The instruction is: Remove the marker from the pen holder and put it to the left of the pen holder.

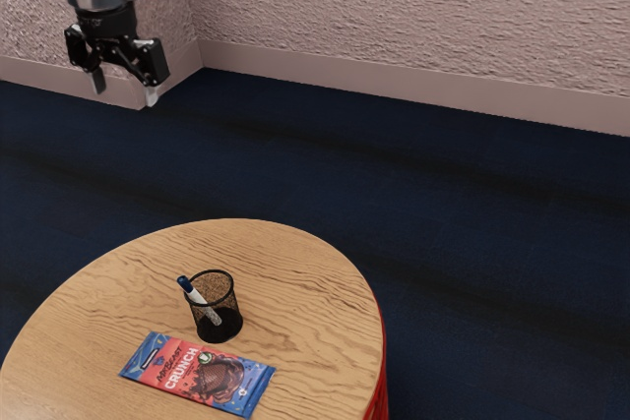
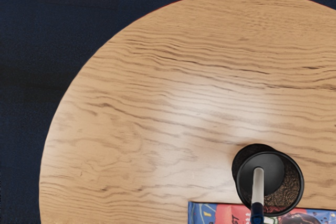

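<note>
a: where are we with the gripper [image 1: 125, 91]?
b: up high, well apart from everything on the table. fingers spread, open gap between them, we're gripping nothing.
a: and our marker, white barrel with a dark blue cap [image 1: 202, 303]?
b: lower than the gripper, well apart from it. in the round black wire-mesh pen holder [image 1: 229, 304]. tilted, cap end up and leaning out over the rim, other end down inside.
a: holder upright?
b: yes, standing on the round table with a light wood-grain top [image 1: 315, 287], below gripper level.
a: what else do we have down there?
b: flat red and blue crunch chocolate wrapper [image 1: 197, 374], lying just beside the holder. in the exterior view it's further from the gripper than the holder is. we can't tell if wrapper and holder touch.
a: surroundings?
b: dark blue floor [image 1: 472, 243] past the table edge, lower than the gripper. rough pinkish wall [image 1: 413, 17] behind, as the exterior view has it. red edging on the tabletop.
</note>
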